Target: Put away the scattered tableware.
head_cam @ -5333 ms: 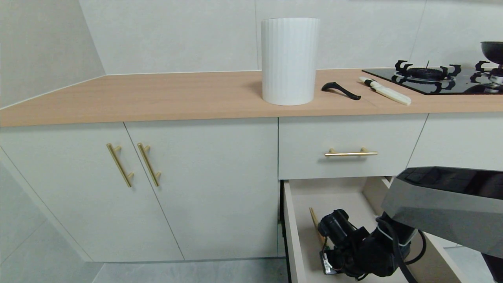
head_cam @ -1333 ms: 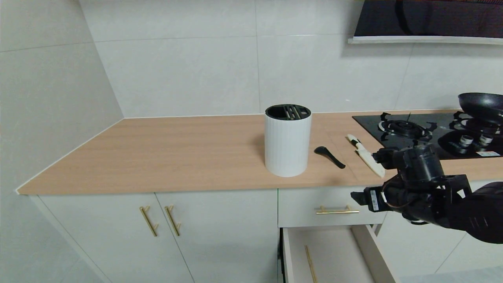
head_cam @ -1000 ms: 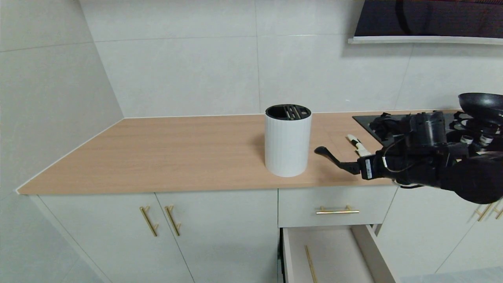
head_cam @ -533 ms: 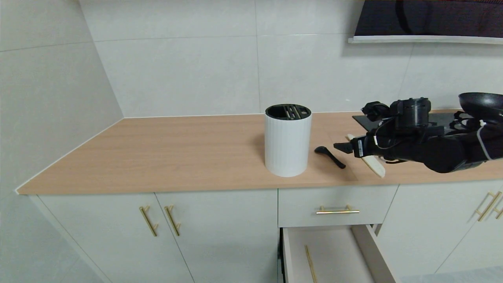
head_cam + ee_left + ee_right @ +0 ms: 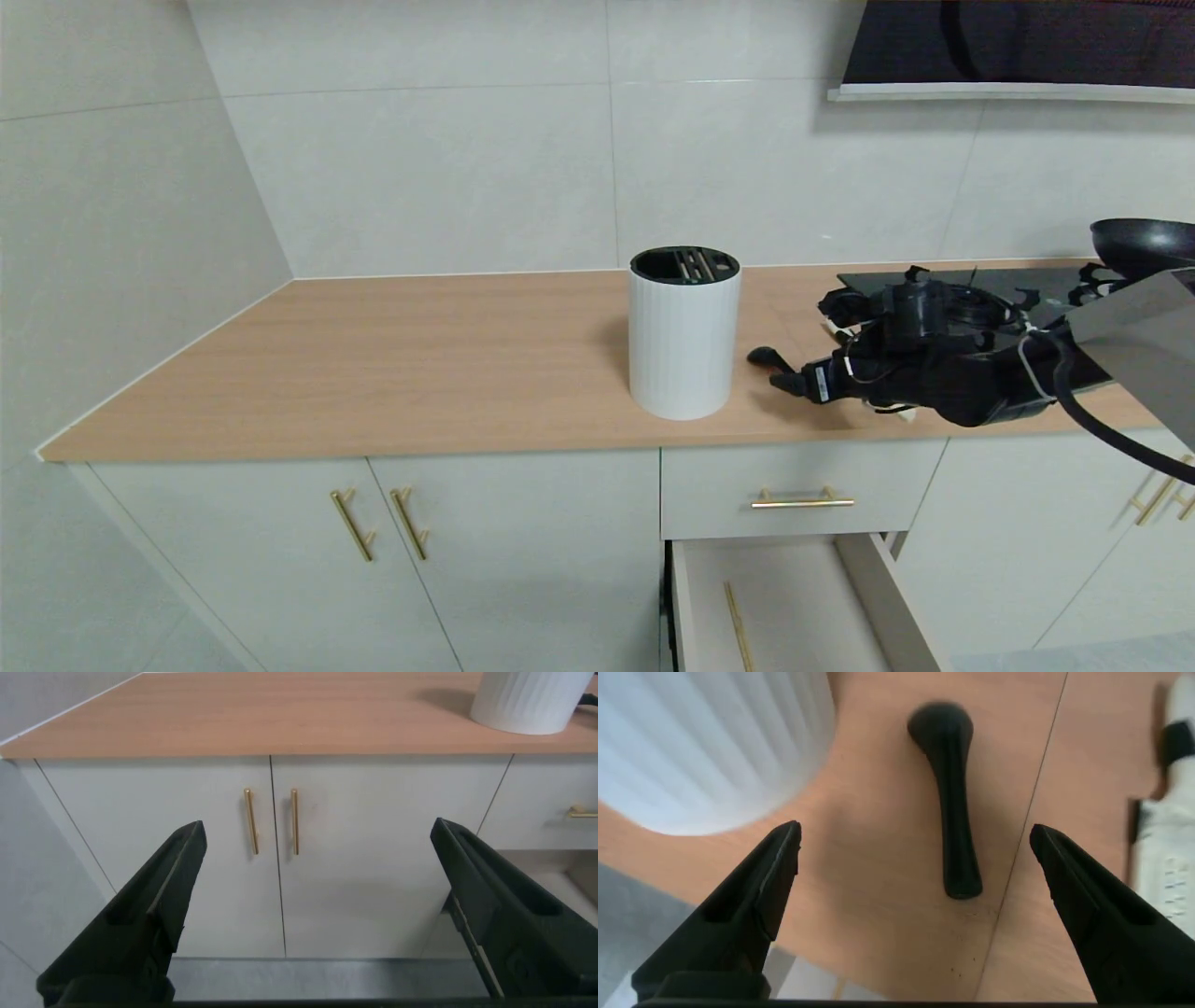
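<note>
A black spoon lies on the wooden counter, just right of a white ribbed holder with a black slotted top. My right gripper hovers open right over the spoon, one finger on each side of its handle, and it is not touching the spoon. From the head, this gripper covers only the lower part of the spoon's handle. A white knife with a black band lies beyond the spoon, largely hidden by the arm. My left gripper is open and empty, low in front of the cabinet doors.
Below the counter an open drawer holds a wooden chopstick. A gas hob and a black pan sit to the right. Cabinet doors with gold handles face the left gripper. The counter left of the holder is bare.
The head camera rose higher above the counter. My right arm came up out of the drawer, swung over the counter, then dropped left onto the spoon. Spoon, knife and holder stayed put.
</note>
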You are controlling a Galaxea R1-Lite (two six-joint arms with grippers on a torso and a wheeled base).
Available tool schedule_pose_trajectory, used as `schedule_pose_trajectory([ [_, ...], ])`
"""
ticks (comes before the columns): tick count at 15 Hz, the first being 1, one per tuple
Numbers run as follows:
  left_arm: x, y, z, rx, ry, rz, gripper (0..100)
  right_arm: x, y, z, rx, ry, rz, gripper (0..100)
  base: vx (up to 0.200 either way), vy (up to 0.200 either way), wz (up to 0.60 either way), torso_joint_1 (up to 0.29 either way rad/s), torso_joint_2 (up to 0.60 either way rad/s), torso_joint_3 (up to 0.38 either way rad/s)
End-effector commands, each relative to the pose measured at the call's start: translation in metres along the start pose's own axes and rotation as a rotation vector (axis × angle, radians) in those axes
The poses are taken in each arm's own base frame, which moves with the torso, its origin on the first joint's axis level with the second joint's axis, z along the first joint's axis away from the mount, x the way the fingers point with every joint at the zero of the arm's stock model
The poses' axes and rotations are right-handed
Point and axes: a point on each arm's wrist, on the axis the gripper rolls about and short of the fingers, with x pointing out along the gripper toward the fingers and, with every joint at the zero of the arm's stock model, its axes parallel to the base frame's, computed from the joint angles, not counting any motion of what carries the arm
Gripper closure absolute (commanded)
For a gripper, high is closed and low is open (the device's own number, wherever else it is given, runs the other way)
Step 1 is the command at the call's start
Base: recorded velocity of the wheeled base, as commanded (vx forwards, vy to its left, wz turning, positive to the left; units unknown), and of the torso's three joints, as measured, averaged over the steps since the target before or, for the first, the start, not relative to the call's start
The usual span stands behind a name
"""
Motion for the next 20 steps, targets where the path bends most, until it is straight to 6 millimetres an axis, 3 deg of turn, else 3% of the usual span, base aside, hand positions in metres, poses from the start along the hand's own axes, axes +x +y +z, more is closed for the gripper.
schedule_pose_trajectory([
  [1,0.0,0.0,0.0,0.0,0.002,0.001,0,0.019,-0.002,-0.017,0.005,0.027,0.001,0,0.0,0.0,0.0,0.0,0.0,0.0],
  [10,0.0,0.0,0.0,0.0,0.002,0.001,0,0.042,-0.019,-0.029,0.018,0.018,-0.031,0,0.0,0.0,0.0,0.0,0.0,0.0],
  [18,0.0,0.0,0.0,0.0,0.002,0.001,0,0.045,-0.022,-0.029,0.015,-0.004,-0.05,0,0.0,0.0,0.0,0.0,0.0,0.0],
  [19,0.0,0.0,0.0,0.0,0.002,0.001,0,0.046,-0.022,-0.029,0.015,-0.002,-0.049,100,0.0,0.0,0.0,0.0,0.0,0.0],
  [20,0.0,0.0,0.0,0.0,0.002,0.0,0,0.046,-0.022,-0.029,0.017,-0.003,-0.049,100,0.0,0.0,0.0,0.0,0.0,0.0],
])
